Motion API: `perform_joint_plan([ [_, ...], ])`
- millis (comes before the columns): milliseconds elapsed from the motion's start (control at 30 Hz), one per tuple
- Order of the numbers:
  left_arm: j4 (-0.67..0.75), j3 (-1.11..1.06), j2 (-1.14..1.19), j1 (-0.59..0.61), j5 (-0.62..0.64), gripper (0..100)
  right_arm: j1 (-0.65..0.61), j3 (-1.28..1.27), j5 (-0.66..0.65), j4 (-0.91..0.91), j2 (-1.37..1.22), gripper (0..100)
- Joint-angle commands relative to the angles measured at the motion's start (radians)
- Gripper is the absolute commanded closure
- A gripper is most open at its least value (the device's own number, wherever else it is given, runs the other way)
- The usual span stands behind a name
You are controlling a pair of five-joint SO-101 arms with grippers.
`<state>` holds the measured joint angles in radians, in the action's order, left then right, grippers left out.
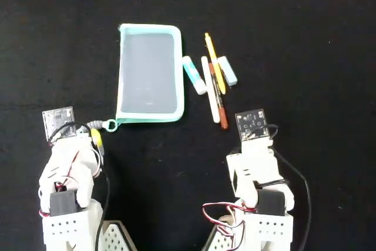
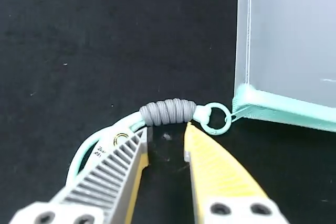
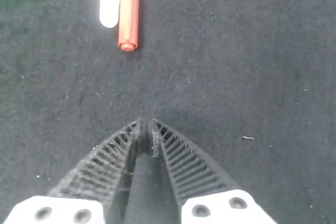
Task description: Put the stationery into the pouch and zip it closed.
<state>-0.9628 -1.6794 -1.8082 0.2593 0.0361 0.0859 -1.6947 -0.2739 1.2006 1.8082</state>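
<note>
The pouch [image 1: 150, 73] lies flat at the table's middle left, translucent grey with mint trim. Its zip pull, a mint ring [image 2: 215, 118] on a grey-wrapped cord [image 2: 168, 111], sticks out at the near left corner. My left gripper [image 2: 166, 139] is open, its tips just short of that cord, with nothing between them. Right of the pouch lie a yellow pen [image 1: 215, 63], a white pen [image 1: 210, 89], an orange marker [image 1: 218, 99], a teal-and-white stick [image 1: 194, 74] and a pale blue eraser [image 1: 227, 70]. My right gripper [image 3: 146, 130] is shut and empty, a short way before the marker's end [image 3: 128, 14].
Black cloth covers the table [image 1: 317, 57]. Both arm bases stand at the near edge. Bare cloth stretches far left and far right of the objects. Cables and equipment sit beyond the table's far edge.
</note>
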Motion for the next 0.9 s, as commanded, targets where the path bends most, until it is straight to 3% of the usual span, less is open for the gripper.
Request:
perform_joint_plan([
  [0, 0.014, 0.099, 0.000, 0.081, 0.005, 85, 0.014, 0.010, -0.006, 0.006, 0.064, 98.4],
  [100, -0.031, 0.193, 0.003, 0.088, 0.005, 85, 0.014, 0.010, -0.006, 0.006, 0.064, 98.4],
  [233, -0.075, 0.329, 0.101, 0.005, -0.063, 85, 0.014, 0.010, -0.006, 0.006, 0.064, 98.4],
  [733, -0.018, 0.832, 1.180, -0.022, -0.104, 85, 0.014, 0.010, -0.006, 0.006, 0.064, 98.4],
  [867, -0.100, 0.970, 1.416, -0.090, -0.104, 76, 0.014, 0.010, -0.006, 0.006, 0.064, 98.4],
])
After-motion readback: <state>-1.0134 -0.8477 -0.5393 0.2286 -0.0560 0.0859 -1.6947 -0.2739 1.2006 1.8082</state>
